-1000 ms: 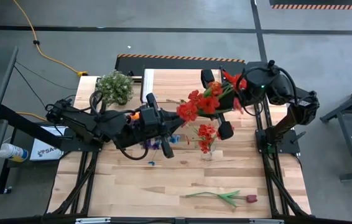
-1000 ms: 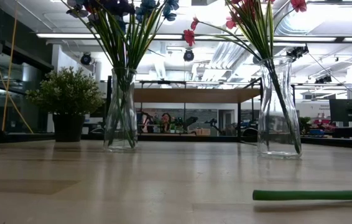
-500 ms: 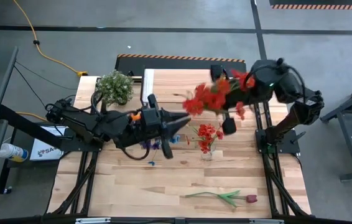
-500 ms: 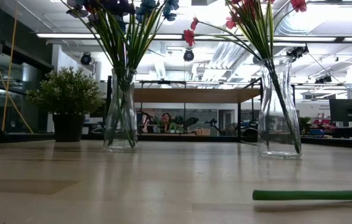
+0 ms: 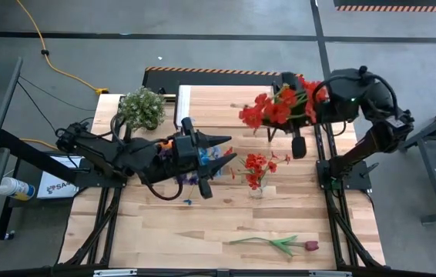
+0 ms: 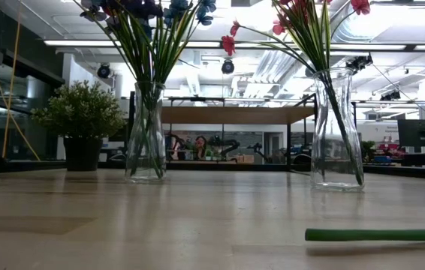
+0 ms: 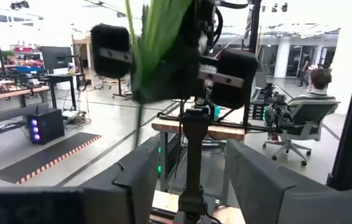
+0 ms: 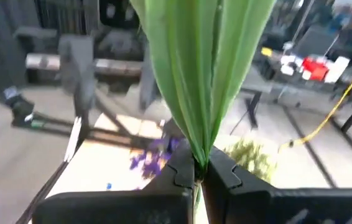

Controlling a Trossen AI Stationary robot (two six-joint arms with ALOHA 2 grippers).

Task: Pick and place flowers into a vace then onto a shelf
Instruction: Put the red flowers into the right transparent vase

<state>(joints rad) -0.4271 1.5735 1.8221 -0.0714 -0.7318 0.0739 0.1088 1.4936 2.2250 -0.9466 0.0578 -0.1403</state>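
Note:
My right gripper [image 5: 299, 109] is raised over the table's far right and is shut on a bunch of red flowers [image 5: 276, 108], whose blooms point toward the table's left. My left gripper [image 5: 223, 151] hangs open above mid-table, facing the bunch, with nothing between its fingers. A clear vase [image 6: 336, 131] with red flowers [image 5: 256, 168] stands on its base right of centre. A second vase [image 6: 146, 135] with blue and purple flowers [image 5: 191, 177] stands under my left arm. A loose red flower [image 5: 280, 244] lies near the front edge. The shelf [image 6: 235, 115] stands at the far side. My right gripper pinches the bunch's green stems and leaves [image 8: 196, 160] between its two fingers. The fingers come roughly level from the table's right. The leaves fan out beyond the fingertips and the bunch [image 7: 157, 50] is lifted clear of the table and of both vases.
A bushy pale-green potted plant [image 5: 141, 108] stands at the far left of the table. The loose flower's green stem [image 6: 378, 235] lies flat across the near right. A person sits on a chair [image 7: 306, 118] in the room beyond.
My left gripper has opened while staying in place. My right gripper has carried the red bunch away from it, toward the table's right edge, and has tipped as it went. The blooms that were at my left gripper's fingertips now stand well clear of them.

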